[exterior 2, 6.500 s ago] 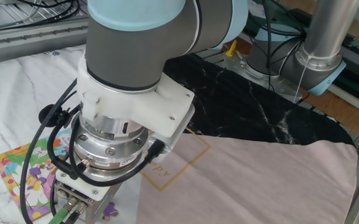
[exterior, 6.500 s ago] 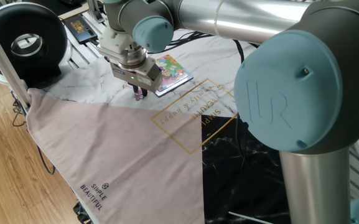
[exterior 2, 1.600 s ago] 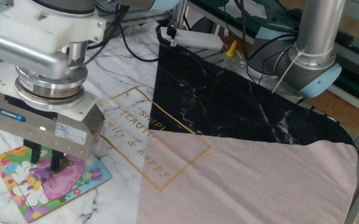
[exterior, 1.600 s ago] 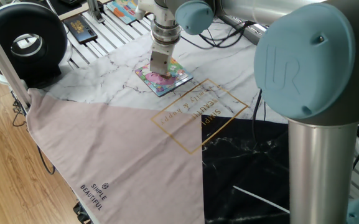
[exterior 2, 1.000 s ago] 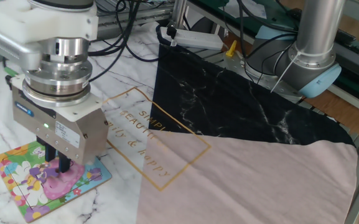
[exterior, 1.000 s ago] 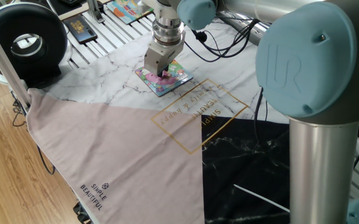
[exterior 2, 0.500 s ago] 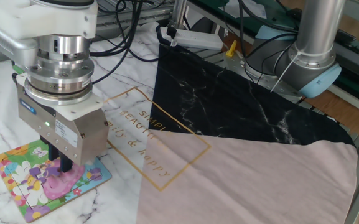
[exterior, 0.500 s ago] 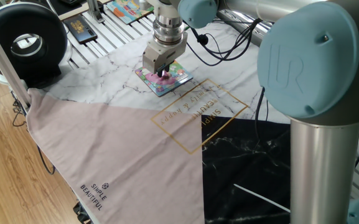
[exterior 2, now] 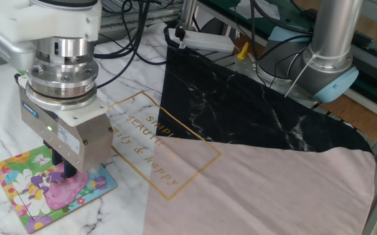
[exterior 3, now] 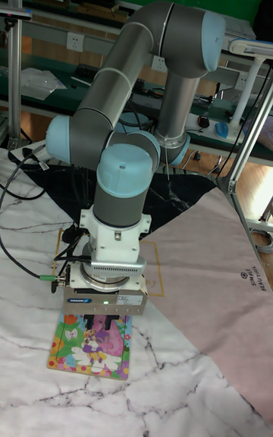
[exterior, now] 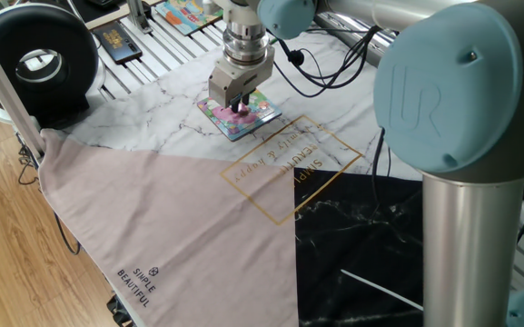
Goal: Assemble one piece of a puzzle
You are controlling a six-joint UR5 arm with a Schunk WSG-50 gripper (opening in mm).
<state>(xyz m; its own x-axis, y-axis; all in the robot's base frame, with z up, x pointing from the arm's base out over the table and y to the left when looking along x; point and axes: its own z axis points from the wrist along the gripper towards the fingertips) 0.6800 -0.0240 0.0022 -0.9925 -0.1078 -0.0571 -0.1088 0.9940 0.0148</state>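
The puzzle (exterior: pixel 260 114) is a small square board with a pink, yellow and green cartoon picture, lying on the white marble sheet. My gripper (exterior: pixel 240 111) points straight down onto its middle. The dark fingertips touch the pink area of the puzzle (exterior 2: pixel 25 189), and the fingers stand close together. The piece is almost wholly hidden between them; only a hint of purple shows at the gripper (exterior 2: pixel 66 173). In the tall fixed view the gripper (exterior 3: pixel 100 325) stands over the upper half of the puzzle (exterior 3: pixel 76 353).
A pink cloth (exterior: pixel 171 227) and a black marble cloth (exterior: pixel 361 245) cover the near table. A black round device (exterior: pixel 34 59) stands at the left. Another colourful board (exterior: pixel 184 11) lies on the slatted rack behind. My own arm's base (exterior 2: pixel 332 46) stands at the back.
Over the last seconds the gripper carried the piece from beside the puzzle to above it and came down onto the picture. In the last half second it has barely moved.
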